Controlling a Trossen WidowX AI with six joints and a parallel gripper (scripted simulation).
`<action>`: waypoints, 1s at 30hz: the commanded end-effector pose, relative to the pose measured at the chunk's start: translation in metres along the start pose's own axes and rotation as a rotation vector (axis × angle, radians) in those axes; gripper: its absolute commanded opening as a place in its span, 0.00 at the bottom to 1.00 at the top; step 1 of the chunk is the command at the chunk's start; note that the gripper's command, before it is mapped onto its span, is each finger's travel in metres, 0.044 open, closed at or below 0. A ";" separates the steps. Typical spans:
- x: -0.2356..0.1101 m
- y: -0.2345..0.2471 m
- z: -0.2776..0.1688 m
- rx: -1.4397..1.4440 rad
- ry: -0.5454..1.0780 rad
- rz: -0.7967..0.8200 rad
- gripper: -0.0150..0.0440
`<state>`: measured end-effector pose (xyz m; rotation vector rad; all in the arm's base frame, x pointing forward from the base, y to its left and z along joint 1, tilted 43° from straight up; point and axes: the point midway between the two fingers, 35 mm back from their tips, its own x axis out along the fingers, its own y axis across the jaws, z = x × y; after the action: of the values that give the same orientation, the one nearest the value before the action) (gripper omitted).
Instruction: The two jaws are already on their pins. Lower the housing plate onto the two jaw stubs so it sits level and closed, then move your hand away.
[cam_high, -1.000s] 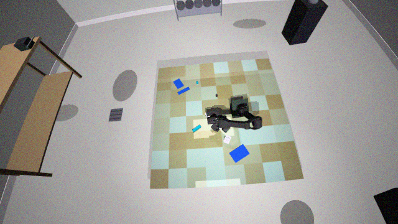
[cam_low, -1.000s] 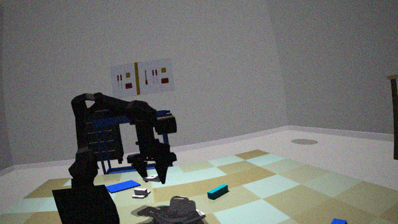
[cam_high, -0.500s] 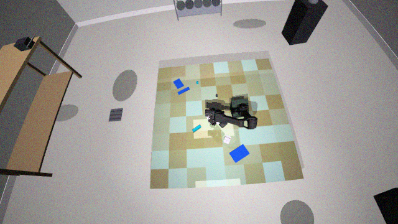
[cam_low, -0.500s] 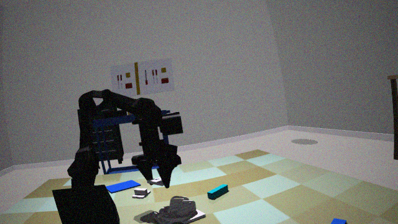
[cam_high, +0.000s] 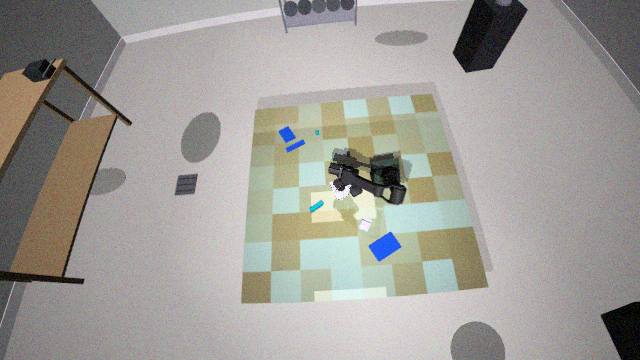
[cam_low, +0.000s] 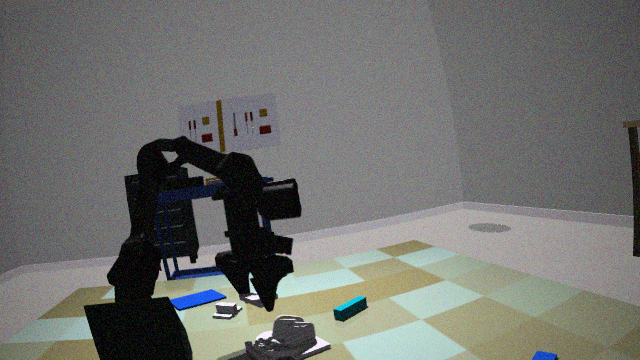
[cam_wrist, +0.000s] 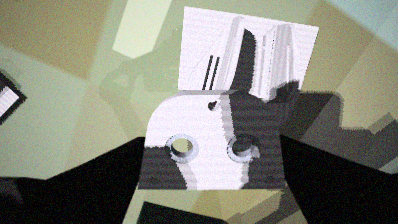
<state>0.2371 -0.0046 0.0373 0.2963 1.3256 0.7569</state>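
Note:
The white housing plate (cam_wrist: 207, 125) (cam_low: 254, 298) has a rounded end, two large holes and one small hole. My gripper (cam_wrist: 209, 142) (cam_low: 257, 299) is shut on its two side edges and holds it in the air, roughly flat. The white base (cam_wrist: 195, 35) (cam_low: 324, 345) lies on the mat below, carrying two upright jaws (cam_wrist: 280, 57) (cam_low: 295, 331). In the exterior view the plate is higher than the jaws, with a gap between. In the wrist view the plate overlaps the jaws' near end; the stubs and pins are hidden or too small to tell.
A small white stepped block (cam_high: 365, 224) (cam_low: 226, 309) stands near a large blue slab (cam_high: 385, 246) (cam_low: 199, 299). A teal bar (cam_high: 316, 206) (cam_low: 350, 308) lies on the base's other side. Smaller blue pieces (cam_high: 287, 134) (cam_high: 295, 145) and a tiny teal cube (cam_high: 317, 132) lie farther off.

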 end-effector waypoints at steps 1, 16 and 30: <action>0.000 -0.014 -0.009 0.041 -0.003 0.006 0.85; 0.002 -0.039 -0.030 0.136 -0.018 0.036 0.85; 0.002 -0.039 -0.030 0.132 -0.018 0.036 0.85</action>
<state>0.2215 -0.0372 0.0058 0.4439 1.3593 0.6930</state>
